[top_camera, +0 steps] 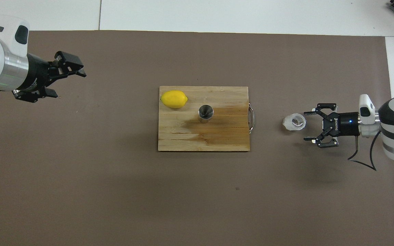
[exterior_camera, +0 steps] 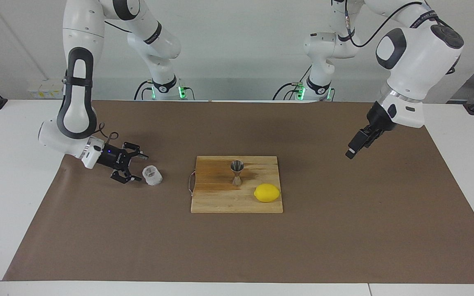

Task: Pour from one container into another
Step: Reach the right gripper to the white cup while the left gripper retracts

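A: Two grippers. Right gripper (exterior_camera: 137,168) wide open, low, just beside the glass cup (exterior_camera: 152,175), not touching. Left gripper (exterior_camera: 355,147) waits over bare mat; fingers wide open.

B: Cup handling?

A: Likely light, rigid, breakable, slick facets. Grip mid-wall. Jigger (exterior_camera: 237,172) upright on the cutting board (exterior_camera: 216,201), probably tippy, lemon (exterior_camera: 267,193) close by. Brown mat (exterior_camera: 344,230), plenty of room.

The right gripper (exterior_camera: 137,167) (top_camera: 309,126) is lying low and slanted at its own end of the table, fingers spread wide. The left gripper (exterior_camera: 351,153) (top_camera: 68,80) is hanging raised, tilted downward, at its own end.
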`<state>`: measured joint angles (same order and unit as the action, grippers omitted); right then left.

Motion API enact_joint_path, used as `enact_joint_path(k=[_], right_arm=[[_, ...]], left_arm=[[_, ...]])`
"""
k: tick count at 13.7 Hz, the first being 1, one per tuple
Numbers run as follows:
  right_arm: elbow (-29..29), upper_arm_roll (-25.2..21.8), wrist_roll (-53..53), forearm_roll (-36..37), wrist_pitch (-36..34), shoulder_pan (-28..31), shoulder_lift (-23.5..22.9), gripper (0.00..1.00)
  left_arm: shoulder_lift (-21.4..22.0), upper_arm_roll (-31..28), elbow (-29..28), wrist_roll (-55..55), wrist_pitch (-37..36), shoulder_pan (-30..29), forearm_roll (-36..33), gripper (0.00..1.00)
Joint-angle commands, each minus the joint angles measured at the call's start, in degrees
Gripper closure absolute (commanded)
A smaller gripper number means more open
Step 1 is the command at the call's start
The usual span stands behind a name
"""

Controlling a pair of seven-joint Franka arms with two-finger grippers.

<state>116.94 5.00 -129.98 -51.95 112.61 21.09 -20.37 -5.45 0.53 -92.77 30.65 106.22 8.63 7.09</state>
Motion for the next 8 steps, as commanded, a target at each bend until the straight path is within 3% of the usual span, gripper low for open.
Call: enact_joint_path(k=[1, 8], right_arm=[[0.04, 0.45, -3.7, -2.46, 2.7, -0.7, -0.81, 0.0], [2.5, 0.45, -5.02, -6.06, 5.69, -4.13, -0.55, 0.0]], left_arm=[[3.51, -1.05, -0.66, -14.96, -7.06, -0.1, -3.74, 0.0], [5.01, -0.44, 4.18, -19.76, -13.24, -0.11, -7.88, 0.0]])
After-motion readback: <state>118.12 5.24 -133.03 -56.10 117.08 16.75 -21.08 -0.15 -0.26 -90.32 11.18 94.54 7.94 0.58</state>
